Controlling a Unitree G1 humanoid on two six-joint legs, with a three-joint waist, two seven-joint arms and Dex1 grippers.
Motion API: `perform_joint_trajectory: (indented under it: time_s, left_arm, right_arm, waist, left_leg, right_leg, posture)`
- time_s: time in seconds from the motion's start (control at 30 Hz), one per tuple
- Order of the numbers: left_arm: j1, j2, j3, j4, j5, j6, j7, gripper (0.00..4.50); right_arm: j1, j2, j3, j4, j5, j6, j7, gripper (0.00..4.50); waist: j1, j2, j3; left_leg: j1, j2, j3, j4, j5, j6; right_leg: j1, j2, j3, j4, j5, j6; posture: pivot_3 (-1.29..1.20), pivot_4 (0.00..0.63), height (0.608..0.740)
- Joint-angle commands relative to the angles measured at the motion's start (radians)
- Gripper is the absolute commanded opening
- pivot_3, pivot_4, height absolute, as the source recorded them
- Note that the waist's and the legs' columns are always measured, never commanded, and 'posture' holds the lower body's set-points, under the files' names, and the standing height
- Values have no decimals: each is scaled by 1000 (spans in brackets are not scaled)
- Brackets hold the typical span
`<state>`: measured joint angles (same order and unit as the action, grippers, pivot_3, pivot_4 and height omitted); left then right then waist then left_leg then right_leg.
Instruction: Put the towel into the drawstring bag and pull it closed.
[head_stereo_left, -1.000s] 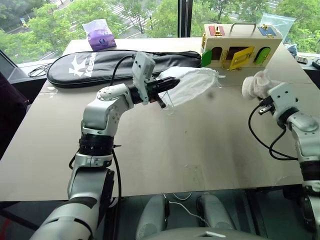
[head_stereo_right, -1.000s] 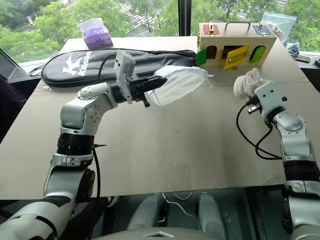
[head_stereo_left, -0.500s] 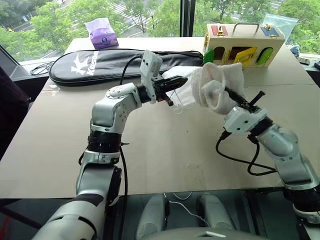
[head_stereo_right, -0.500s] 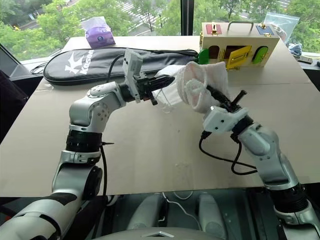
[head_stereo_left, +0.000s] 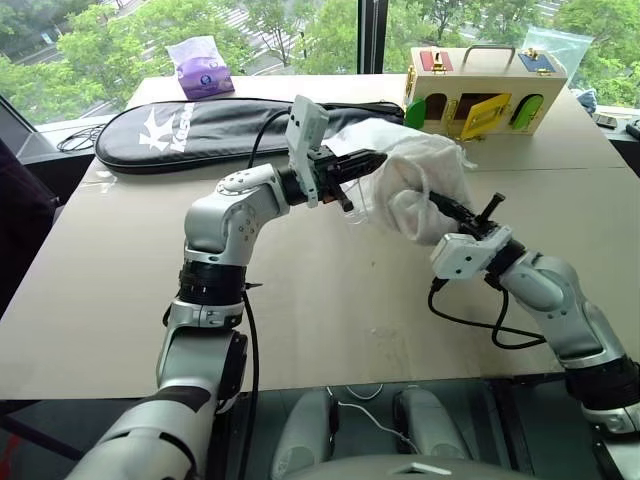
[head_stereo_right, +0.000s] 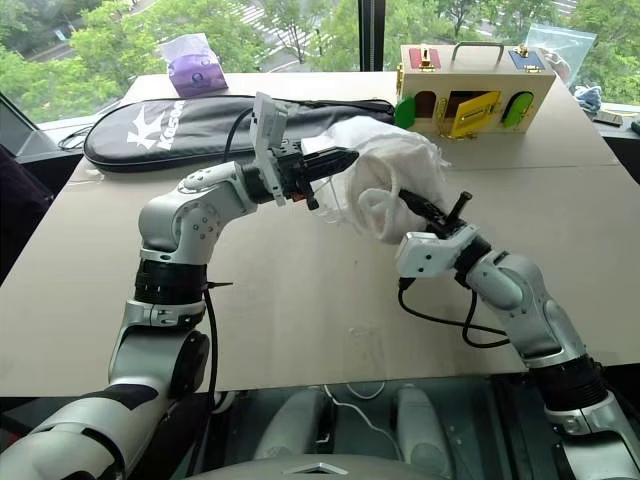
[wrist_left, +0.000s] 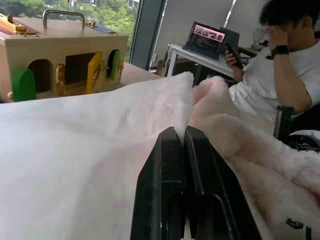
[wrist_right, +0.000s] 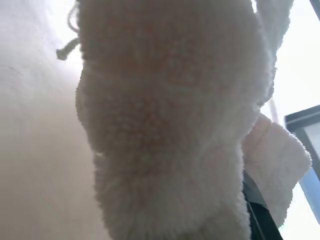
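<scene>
The table (head_stereo_left: 330, 300) spreads tan and wide below my arms. Along its far edge lies the long black case (head_stereo_left: 200, 128), and to its right stands the wooden box (head_stereo_left: 485, 95) with its coloured doors and a metal handle. A purple packet (head_stereo_left: 203, 72) sits behind the case near the window. From my left wrist I also see a person (wrist_left: 280, 75) seated beyond the table, looking at a phone. Above the middle of the table I hold the bag (head_stereo_left: 400, 165) up in the air: my left claw (head_stereo_left: 370, 160) is pinched fully together on the edge of its thin white fabric, my fingers (wrist_left: 175, 165) pressed flat with the cloth caught between them. My right claw (head_stereo_left: 440, 205) points forward and toward my left, clamped on the towel (head_stereo_left: 415, 210), with only a narrow gap between its fingers where the cloth is squeezed. The towel is bunched against the bag's mouth, right beside my left claw; I cannot tell how much of it, if any, is inside. A thin white cord (wrist_right: 67, 47) hangs beside the towel.
</scene>
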<state>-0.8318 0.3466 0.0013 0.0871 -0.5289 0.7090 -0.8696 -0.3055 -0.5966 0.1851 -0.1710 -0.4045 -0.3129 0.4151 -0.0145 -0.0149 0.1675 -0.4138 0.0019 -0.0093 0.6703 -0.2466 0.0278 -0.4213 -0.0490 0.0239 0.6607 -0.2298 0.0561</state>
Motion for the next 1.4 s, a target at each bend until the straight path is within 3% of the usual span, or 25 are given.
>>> perform_joint_trajectory:
  time_s: [0.03, 0.37, 0.53, 0.73, 0.9, 1.17, 1.33, 1.37, 1.4]
  left_arm:
    - [14, 12, -29, -61, 4, -30, -33, 0]
    - [87, 25, -71, -165, -29, 7, -79, 0]
    - [101, 14, -66, -191, -61, 45, -64, 0]
    - [91, -17, -40, -200, -117, 107, -22, 0]
    - [91, -16, -19, -188, -139, 133, -1, 0]
    - [68, -40, 18, -163, -204, 186, 34, 0]
    - [33, -61, 70, -105, -245, 219, 75, 0]
    - [27, -64, 79, -94, -252, 223, 82, 0]
    - [17, -65, 93, -76, -258, 225, 90, 0]
  right_arm:
    - [-36, -26, 1, 2, 47, -20, 66, 97]
    - [-121, 62, -35, -1, 254, 243, 186, 97]
    - [-168, 149, -39, 3, 248, 427, 133, 97]
    - [-203, 265, -30, 57, 218, 513, 15, 97]
    - [-219, 470, -179, -18, 505, 641, -17, 97]
    - [-212, 435, -124, -62, 509, 701, -4, 97]
    - [-223, 465, -148, -116, 591, 797, -18, 2417]
    - [-221, 464, -150, -123, 600, 811, -18, 3092]
    - [-214, 456, -150, -137, 610, 827, -13, 3381]
  waist:
    - [0, 0, 0]
    - [0, 0, 0]
    - [1, 0, 0]
    - [1, 0, 0]
    - [-3, 0, 0]
    - [0, 0, 0]
    - [-4, 0, 0]
    - [-4, 0, 0]
    - [-4, 0, 0]
  left_leg:
    - [0, 0, 0, 0, 0, 0]
    - [0, 1, 0, 0, -1, 2]
    - [0, 2, -1, 0, -1, 2]
    - [0, 1, -1, 0, -1, 2]
    - [0, 2, -2, 0, -1, 1]
    - [0, 1, -1, 0, -1, 2]
    - [0, 1, -2, 0, -1, 2]
    - [0, 1, -2, 0, -1, 2]
    - [0, 1, -2, 0, -1, 2]
  right_leg:
    - [0, 0, 0, 0, 0, 0]
    - [0, 0, 0, 1, 0, 0]
    - [0, 0, 0, 1, 0, 0]
    - [0, 0, 0, 1, 0, 0]
    - [0, 0, -1, 2, 0, 0]
    - [0, -2, -1, 1, 0, 0]
    - [0, 0, -2, 2, 0, 0]
    - [0, 0, -2, 2, 0, 0]
    - [0, 0, -2, 2, 0, 0]
  posture:
    - [0, 150, 740]
    - [0, 150, 740]
    - [0, 150, 740]
    - [0, 150, 740]
    - [0, 150, 740]
    - [0, 150, 740]
    - [0, 150, 740]
    - [0, 150, 740]
    - [0, 150, 740]
